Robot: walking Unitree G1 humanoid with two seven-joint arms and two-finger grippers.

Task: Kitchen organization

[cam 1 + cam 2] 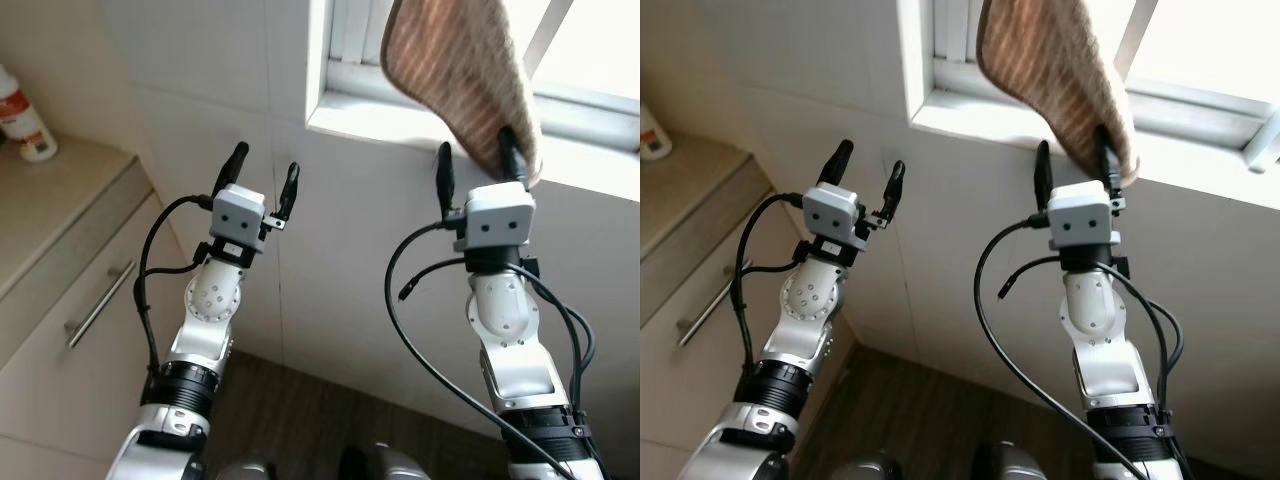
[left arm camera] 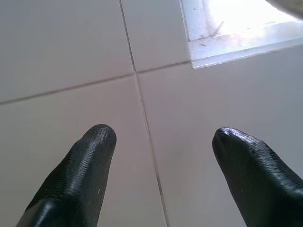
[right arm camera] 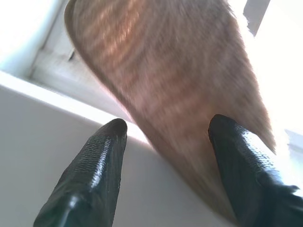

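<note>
A brown striped cloth [image 1: 450, 70] hangs down in front of the window, its lower end over the white sill [image 1: 390, 122]. My right gripper [image 1: 474, 145] is raised to that lower end and stands open. The cloth [image 3: 175, 85] lies between its two fingers, and one finger [image 1: 508, 150] overlaps the cloth's edge. My left gripper [image 1: 265, 160] is also raised and open, with nothing between its fingers. It faces the bare white tiled wall [image 2: 199, 156] to the left of the window corner.
A beige cabinet with a bar handle [image 1: 100, 300] and a countertop [image 1: 60, 190] stands at the left. A white bottle with a red label [image 1: 25, 120] is on it. Dark wood floor [image 1: 300, 400] lies below.
</note>
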